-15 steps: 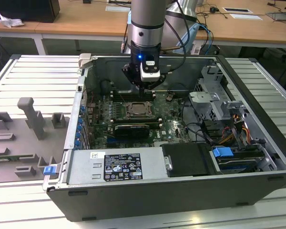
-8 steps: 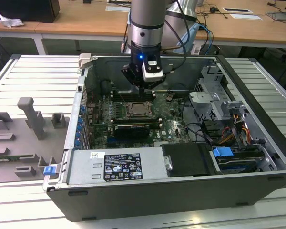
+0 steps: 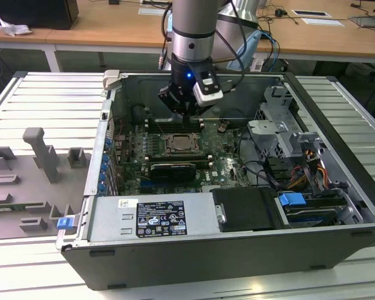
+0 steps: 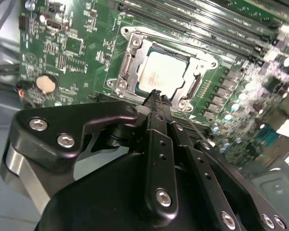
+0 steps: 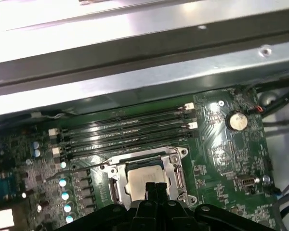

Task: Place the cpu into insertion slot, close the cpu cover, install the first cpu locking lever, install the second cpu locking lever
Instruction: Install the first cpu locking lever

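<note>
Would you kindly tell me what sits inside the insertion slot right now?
The cpu lies in the insertion slot, framed by the cpu cover. Whatever lies beneath is covered by the chip, and the gripper hides one edge.

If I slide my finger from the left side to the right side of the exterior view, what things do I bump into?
You'd meet grey blocks → the cpu → blue tab → dark case wall.
</note>
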### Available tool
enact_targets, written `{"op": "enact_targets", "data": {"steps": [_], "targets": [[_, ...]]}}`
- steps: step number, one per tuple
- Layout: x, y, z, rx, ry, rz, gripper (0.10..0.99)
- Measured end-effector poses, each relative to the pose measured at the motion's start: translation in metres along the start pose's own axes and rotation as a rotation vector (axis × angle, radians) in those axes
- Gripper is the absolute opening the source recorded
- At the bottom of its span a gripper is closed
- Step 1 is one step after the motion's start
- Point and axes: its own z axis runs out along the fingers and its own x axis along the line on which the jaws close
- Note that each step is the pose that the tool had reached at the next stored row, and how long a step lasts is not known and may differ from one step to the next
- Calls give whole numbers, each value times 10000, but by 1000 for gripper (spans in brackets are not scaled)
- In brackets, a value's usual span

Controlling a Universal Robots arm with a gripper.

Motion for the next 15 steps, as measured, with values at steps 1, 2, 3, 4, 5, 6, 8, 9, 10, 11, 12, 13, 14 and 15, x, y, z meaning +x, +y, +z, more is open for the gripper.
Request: {"op": "enact_targets", "data": {"steps": [1, 2, 3, 4, 5, 6, 8, 9, 10, 11, 12, 13, 14, 15], "targets": [[0, 0, 0, -1, 6, -209, 106], [0, 0, 0, -1, 14, -480, 106], [1, 0, 0, -3, 25, -855, 106], [1, 0, 0, -4, 33, -1137, 106], [1, -1, 0, -4, 39, -1324, 106], [30, -5, 0, -23, 41, -1438, 106], [118, -18, -1, -67, 26, -1437, 106], [155, -24, -1, -80, 24, -1436, 106], [211, -32, -2, -99, 22, -1435, 106], [248, -38, -2, -113, 21, -1436, 106], [279, -43, -2, -125, 20, -1435, 106], [315, -48, -2, -138, 20, -1434, 106], [359, -55, -3, -147, 19, -1436, 106], [388, -59, -3, -148, 20, -1434, 106]]}}
